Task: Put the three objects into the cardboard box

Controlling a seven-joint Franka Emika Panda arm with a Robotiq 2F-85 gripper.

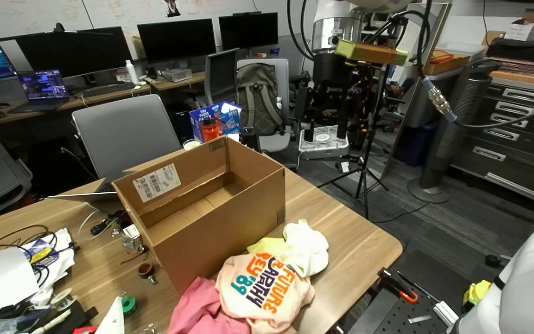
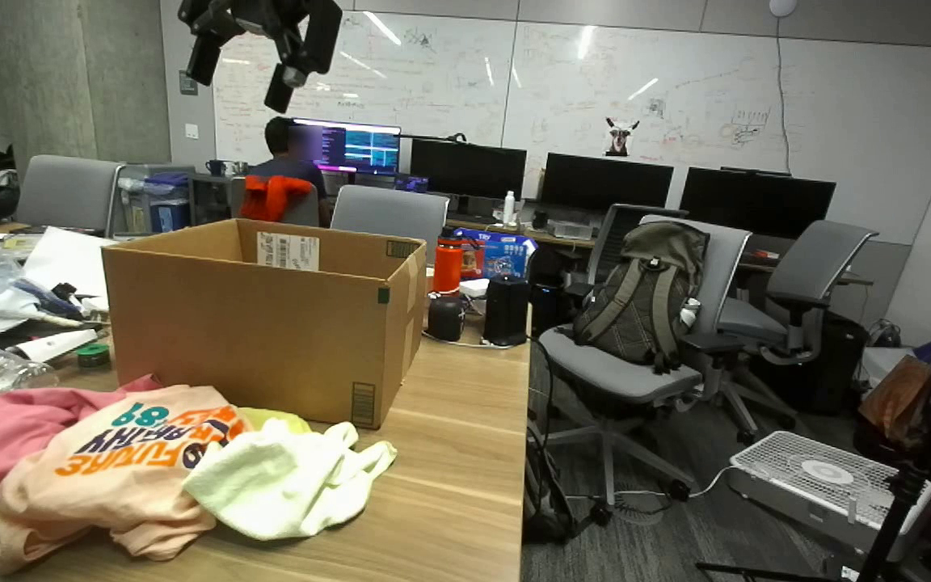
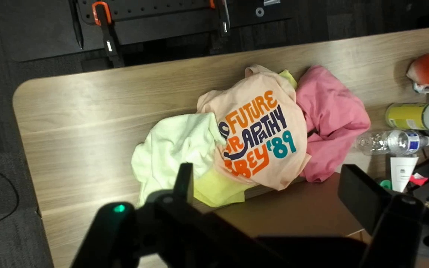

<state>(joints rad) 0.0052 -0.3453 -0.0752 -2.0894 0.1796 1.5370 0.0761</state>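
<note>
The cardboard box (image 1: 230, 232) stands upright and open-topped on the table; it also shows in an exterior view (image 2: 247, 331). The part of its floor I see holds nothing; the near part is hidden. Beside its wall lie a pink cloth (image 1: 204, 308), a peach cloth with coloured lettering (image 3: 263, 130) and a pale green cloth (image 2: 292, 477), overlapping in a heap. A yellow cloth (image 3: 218, 190) shows partly from under them. My gripper (image 1: 325, 133) is open and empty, high above the table. In the wrist view its fingers (image 3: 268, 178) stand wide apart, touching nothing.
On the table (image 3: 76, 123) lie a clear bottle (image 3: 389, 142), a yellow can (image 3: 406, 116), a green tape roll (image 1: 129, 304) and cables (image 1: 21, 241). An orange bottle (image 2: 448, 263) stands behind the box. Clamps (image 3: 106, 33) sit near the table edge. A tripod (image 1: 364, 162) stands beyond it.
</note>
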